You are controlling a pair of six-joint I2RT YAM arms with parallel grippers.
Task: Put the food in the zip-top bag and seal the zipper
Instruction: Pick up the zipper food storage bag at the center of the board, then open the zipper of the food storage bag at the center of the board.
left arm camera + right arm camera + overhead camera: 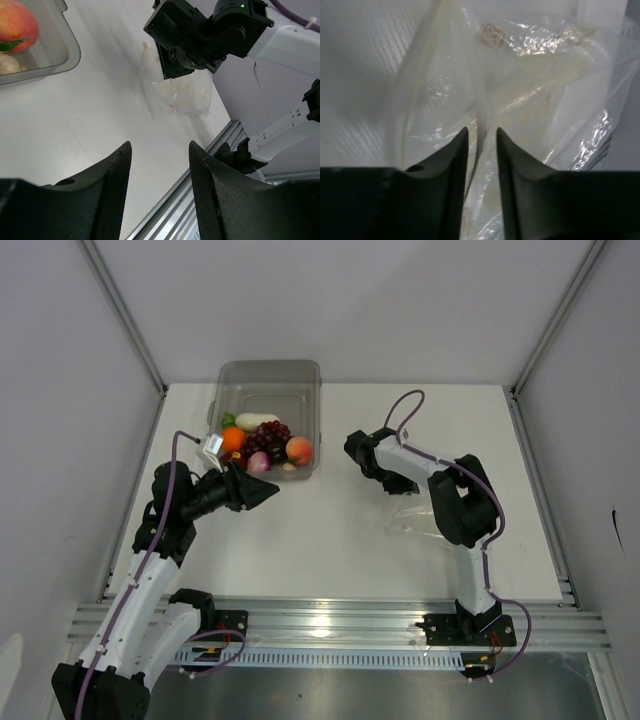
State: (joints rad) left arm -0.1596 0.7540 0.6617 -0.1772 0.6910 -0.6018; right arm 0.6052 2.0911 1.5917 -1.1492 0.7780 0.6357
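From above, the food sat in the clear bin (268,364) at the far left of the table (340,550): orange (233,438), grape bunch (270,437), peach (299,450) and white oblong piece (256,421) among it. The left gripper (268,496) hung just beside the bin's near wall and pointed right, so the food lay beyond it and a little to its left, and this arm was plainly the nearer one. The zip-top bag (418,520) lay well apart to the right, under the right gripper (392,480). In the left wrist view, the left fingers stood wide apart with nothing between them, aimed across bare table at the bag, with the bin's corner at the upper left. In the right wrist view, the right fingers were drawn almost together on a whitish fold of the bag, closing to pinch it. That fold may have been the zipper (467,85), its long axis running away from the fingertips.
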